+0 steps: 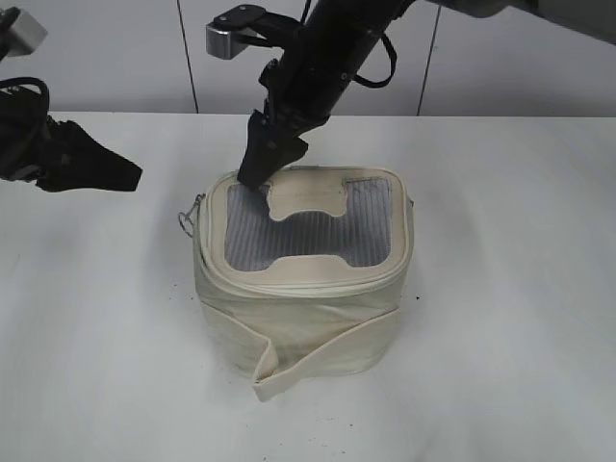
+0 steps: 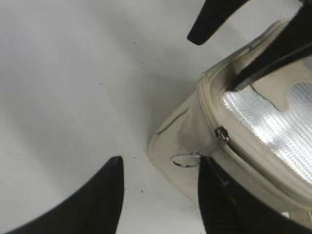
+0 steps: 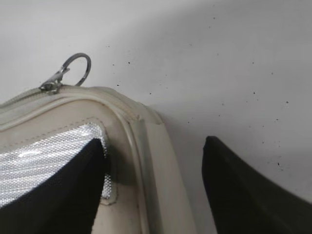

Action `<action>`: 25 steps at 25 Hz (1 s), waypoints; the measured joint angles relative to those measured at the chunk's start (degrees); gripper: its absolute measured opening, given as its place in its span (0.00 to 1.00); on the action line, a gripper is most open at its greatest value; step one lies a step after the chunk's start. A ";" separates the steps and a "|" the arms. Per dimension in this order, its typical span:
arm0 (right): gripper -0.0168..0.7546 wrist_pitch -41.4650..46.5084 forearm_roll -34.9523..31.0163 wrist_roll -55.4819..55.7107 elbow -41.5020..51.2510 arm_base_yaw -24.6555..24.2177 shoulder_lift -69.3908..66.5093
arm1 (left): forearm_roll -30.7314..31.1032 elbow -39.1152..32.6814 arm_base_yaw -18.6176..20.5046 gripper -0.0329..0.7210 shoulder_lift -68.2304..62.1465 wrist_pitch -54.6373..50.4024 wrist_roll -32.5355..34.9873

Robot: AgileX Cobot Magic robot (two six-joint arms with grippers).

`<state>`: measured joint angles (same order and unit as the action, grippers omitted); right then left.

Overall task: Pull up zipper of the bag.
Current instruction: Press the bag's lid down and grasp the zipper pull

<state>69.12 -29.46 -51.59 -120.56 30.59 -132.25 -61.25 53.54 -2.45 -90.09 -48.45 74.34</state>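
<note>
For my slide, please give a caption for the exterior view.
Right end effector presses on the bag lid corner; left end effector waits beside the ring pull.

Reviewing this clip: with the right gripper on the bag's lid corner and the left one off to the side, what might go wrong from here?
1. The right gripper straddles the lid corner of the bag, one finger pressing the mesh panel; pushing down may dent the soft lid.
2. The ring pull lies outside both grippers, so closing now would likely miss the zipper.
3. The left gripper is open and holds nothing, so a pull could drag the bag.
</note>
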 joint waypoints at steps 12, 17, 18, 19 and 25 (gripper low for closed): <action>0.39 0.86 -0.74 0.74 -0.06 -0.05 -0.71 | 11.92 0.00 -6.96 0.55 -0.11 1.74 0.36; 0.20 1.19 -1.02 1.84 -0.06 0.05 -0.78 | 16.52 1.75 -10.03 0.56 -0.24 6.55 0.36; 0.15 1.25 -1.02 1.90 -0.06 0.05 -0.78 | 16.81 2.21 -10.07 0.56 -0.24 6.82 0.36; 0.10 1.38 -1.04 2.05 -0.06 0.05 -0.78 | 16.99 2.66 -10.07 0.58 -0.24 7.11 0.36; 0.07 1.44 -1.10 3.08 -0.06 0.05 -0.78 | 20.21 5.32 -10.07 0.79 -0.30 7.57 0.36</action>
<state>70.55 -30.57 -48.51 -120.62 30.64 -133.03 -41.05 58.86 -12.52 -90.39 -40.88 74.70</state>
